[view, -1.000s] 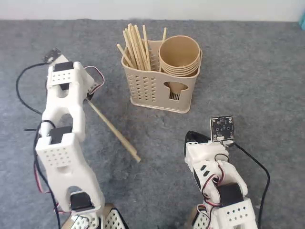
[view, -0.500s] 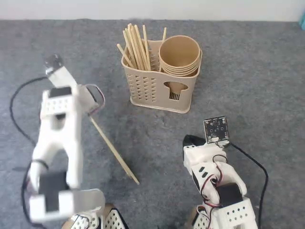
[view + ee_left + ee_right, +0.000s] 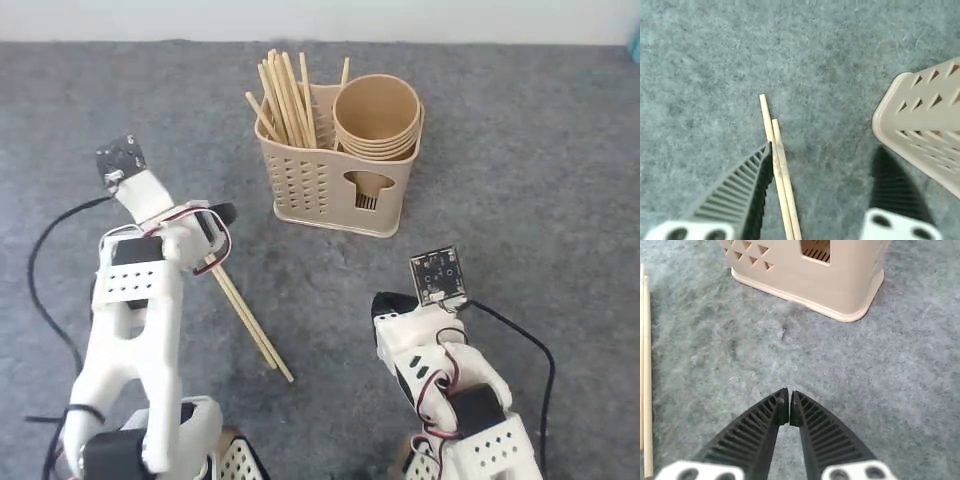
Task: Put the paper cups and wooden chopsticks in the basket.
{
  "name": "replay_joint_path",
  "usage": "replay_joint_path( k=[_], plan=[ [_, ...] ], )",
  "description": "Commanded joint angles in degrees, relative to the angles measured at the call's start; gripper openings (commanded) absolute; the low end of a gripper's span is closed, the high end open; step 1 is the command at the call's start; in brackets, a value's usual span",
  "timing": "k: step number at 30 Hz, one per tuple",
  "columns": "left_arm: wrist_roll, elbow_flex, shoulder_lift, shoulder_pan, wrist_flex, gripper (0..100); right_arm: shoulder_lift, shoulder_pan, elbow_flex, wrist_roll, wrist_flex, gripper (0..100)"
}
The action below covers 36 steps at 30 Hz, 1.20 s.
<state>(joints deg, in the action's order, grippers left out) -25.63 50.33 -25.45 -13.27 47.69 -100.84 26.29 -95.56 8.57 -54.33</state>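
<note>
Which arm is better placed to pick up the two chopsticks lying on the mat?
Left. The left gripper is open at the chopsticks, one finger beside them. The right gripper is shut and farther away.

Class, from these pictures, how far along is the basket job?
Done: stacked paper cups and a bundle of chopsticks stand in the basket. In hand: the left tool is open over two loose chopsticks. Left: basket those two. The right tool is shut, empty.
</note>
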Motion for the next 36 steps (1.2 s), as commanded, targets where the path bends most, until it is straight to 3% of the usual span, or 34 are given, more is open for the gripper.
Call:
replay_joint_path(
  k=[1, 7, 15, 20, 26, 30, 36],
  plan=[
    [0.5, -0.5, 1.8, -2.3, -1.5, 33, -0.2, 0.9, -1.1, -0.4, 0.3, 3.0],
    [-3.8, -3.9, 6.3, -13.2, -1.7, 27, 0.4, 11.4, 1.0, -0.6, 5.8, 3.0],
    [-7.7, -12.5, 18.5, -19.3, -1.7, 26, 8.5, 13.8, 9.8, -0.9, 6.4, 3.0],
    [-10.6, -18.6, 26.6, -22.7, -1.7, 26, 25.7, 20.6, 21.3, -0.8, 7.9, 3.1],
    [-15.5, -25.0, 36.0, -24.9, -1.5, 26, 53.1, 27.8, 32.4, -0.8, 23.0, 3.2],
    [-17.8, -28.0, 39.3, -26.3, -1.4, 26, 73.1, 29.0, 42.0, -0.8, 30.1, 3.8],
    [-20.0, -28.5, 39.9, -27.3, -1.7, 26, 98.6, 28.7, 59.7, -0.4, 30.2, 17.0]
  ],
)
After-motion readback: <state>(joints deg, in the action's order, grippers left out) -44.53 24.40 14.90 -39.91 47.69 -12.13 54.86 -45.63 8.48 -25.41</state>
